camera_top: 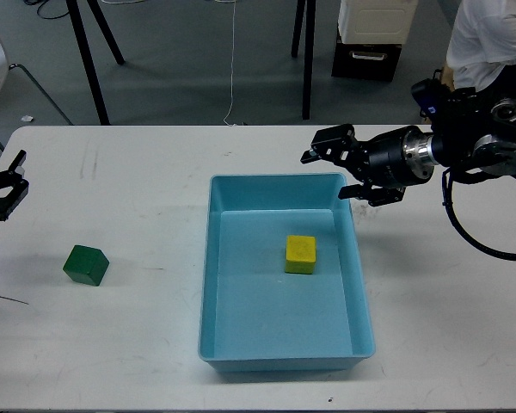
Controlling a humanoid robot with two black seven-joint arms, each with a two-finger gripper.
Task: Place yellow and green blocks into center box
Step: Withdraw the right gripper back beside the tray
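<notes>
White tabletop [112, 344] fills most of the frame. At centre, the yellow block [300, 254] sits inside the blue tray [365, 323]; the green block [86, 264] lies at left. Right gripper [337, 168] hangs spread and empty over the tray's upper-right corner. Left gripper [9, 185] is cut off at the left edge, its state unclear.

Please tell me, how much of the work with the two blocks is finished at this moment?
About half. Done: the small bright yellow cube lies on the floor of the large light blue plastic tray. In hand: nothing; the right gripper hangs open and empty above the tray's far right corner. Left: the small dark green cube sits on the white table, left of the tray, below the left gripper.
</notes>
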